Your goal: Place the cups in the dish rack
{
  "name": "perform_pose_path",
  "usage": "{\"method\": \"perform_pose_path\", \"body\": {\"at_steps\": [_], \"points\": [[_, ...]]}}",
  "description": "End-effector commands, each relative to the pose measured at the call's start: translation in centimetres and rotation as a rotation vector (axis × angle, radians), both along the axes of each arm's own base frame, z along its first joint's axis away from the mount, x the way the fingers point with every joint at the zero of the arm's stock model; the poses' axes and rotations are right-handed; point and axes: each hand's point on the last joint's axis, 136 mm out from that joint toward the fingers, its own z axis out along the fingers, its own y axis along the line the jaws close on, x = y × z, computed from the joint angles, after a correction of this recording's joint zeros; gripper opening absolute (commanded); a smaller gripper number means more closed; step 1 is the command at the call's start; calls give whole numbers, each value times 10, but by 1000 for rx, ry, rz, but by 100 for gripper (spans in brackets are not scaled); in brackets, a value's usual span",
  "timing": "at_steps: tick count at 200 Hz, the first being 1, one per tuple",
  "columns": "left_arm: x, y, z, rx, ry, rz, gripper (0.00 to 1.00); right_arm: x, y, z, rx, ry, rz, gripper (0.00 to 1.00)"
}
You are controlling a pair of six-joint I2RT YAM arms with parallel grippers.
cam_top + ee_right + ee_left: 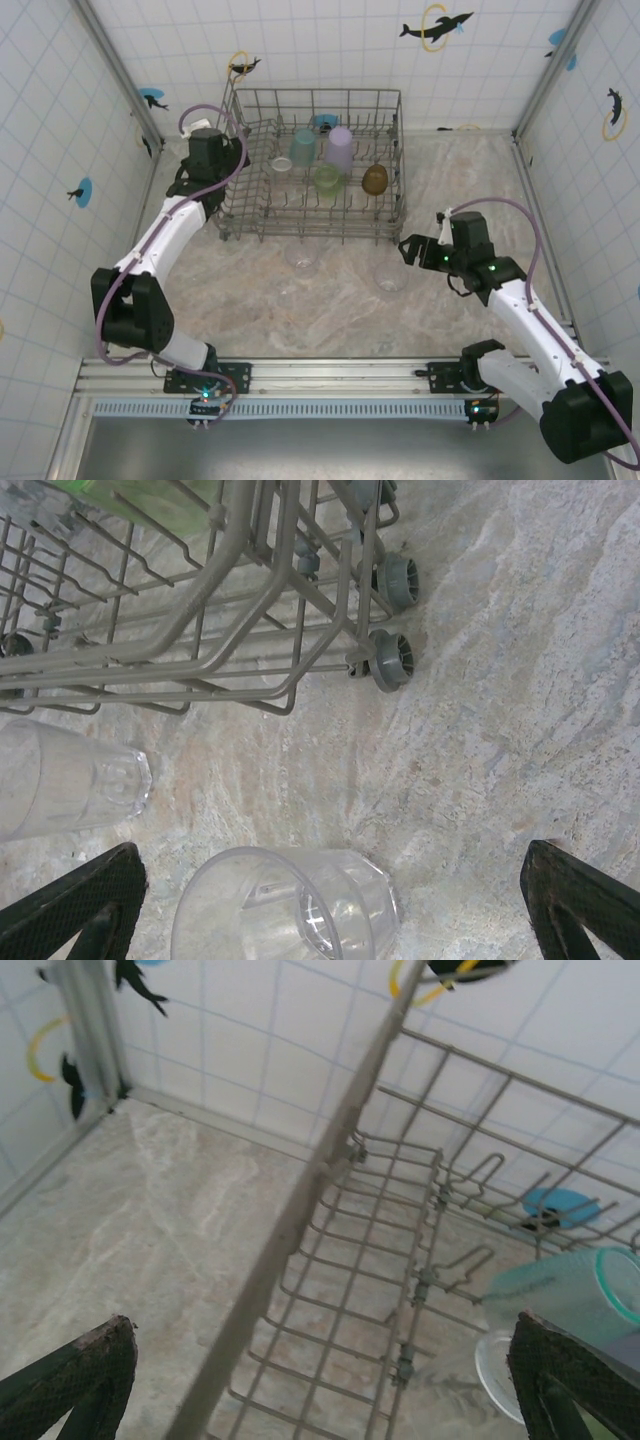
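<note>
My left tool [213, 143] is hanging released, jaws spread wide, right at the far left corner of the dish rack [312, 226], and in its wrist view the rack's top rail is running diagonally between my fingers, with bare worktop [330, 312] on the left of the rail and the rack's wire floor on the right. The tiled wall is standing close behind that corner, so room there is tight. The rack is sitting at the back of the worktop, near the far wall, and it is holding the teal cup [303, 147], the lavender cup [340, 150], the light green cup [326, 179] and the amber cup [375, 179], plus a clear cup [282, 164] beside the teal one. My right tool [412, 250] is also gaping open, gripping nothing, hovering just off the rack's near right corner. In its wrist view a clear cup on the worktop [290, 908] is standing upright between my fingers, touching neither, and a second clear cup on the worktop [70, 780] is standing to the left, apart from the first. The rack's two small wheels [391, 660] are resting on the worktop near them. Open worktop is stretching to the right of the cups and toward my bases.
</note>
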Motion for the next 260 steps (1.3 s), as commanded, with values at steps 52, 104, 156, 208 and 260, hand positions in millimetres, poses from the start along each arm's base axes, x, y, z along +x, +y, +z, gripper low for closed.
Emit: {"method": "perform_pose_path", "body": {"at_steps": [52,104,156,208,260], "points": [[14,-38,-33,-80,61,-183,97,-16,0,-26,-8,62,13,100],[8,-66,-44,-121,71,-281,97,-18,3,-35,-19,84,24,100],[-4,-95,-55,-136,98,-326,97,-21,5,-42,-47,103,36,98],[-8,-89,-49,-109,96,-282,97,-28,1,-54,-95,140,44,92],[-15,-75,-10,-77,26,-234,98,-28,6,-58,-145,149,65,76]]}}
